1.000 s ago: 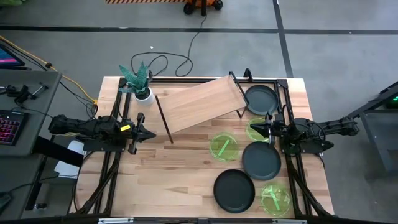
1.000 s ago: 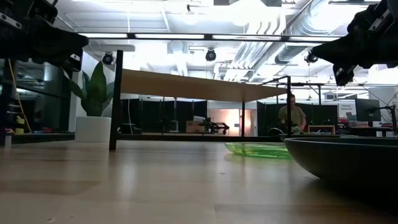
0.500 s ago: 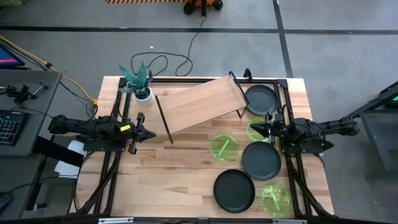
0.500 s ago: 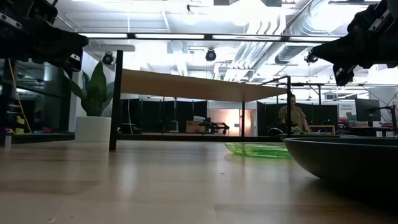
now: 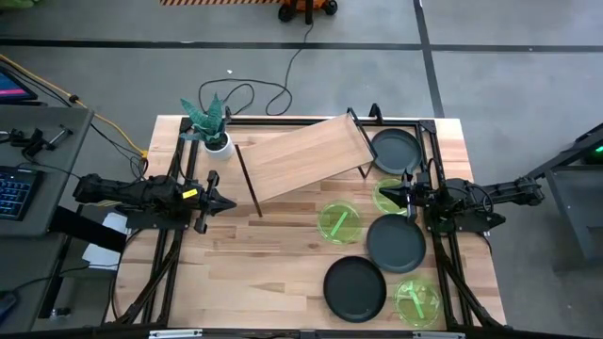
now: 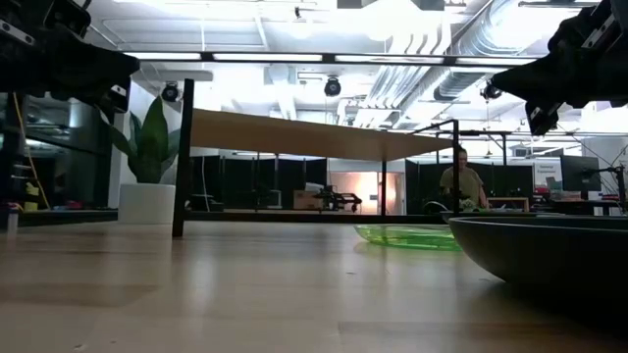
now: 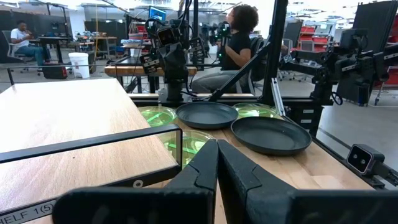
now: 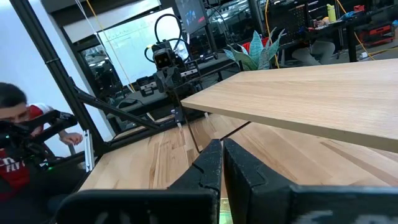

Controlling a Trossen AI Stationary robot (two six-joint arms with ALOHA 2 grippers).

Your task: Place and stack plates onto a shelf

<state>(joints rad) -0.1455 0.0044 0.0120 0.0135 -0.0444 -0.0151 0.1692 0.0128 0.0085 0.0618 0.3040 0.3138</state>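
Still, both tools were pressed together and empty: the left tool [image 5: 219, 201] mid-left, the right tool [image 5: 399, 193] mid-right above a green plate [image 5: 388, 196]. Descending unopened could knock that plate; the shelf [image 5: 301, 155] stood bare.

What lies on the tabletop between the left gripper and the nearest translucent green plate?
In the high view, the shelf's thin dark leg and bare butcher-block tabletop lie between the shut left gripper and that translucent green plate.

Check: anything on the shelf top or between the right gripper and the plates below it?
Nothing visible. The shelf top is bare. The right gripper, shut, hangs above a green plate, beside a grey plate, with open air beneath. The left gripper is shut and clear.
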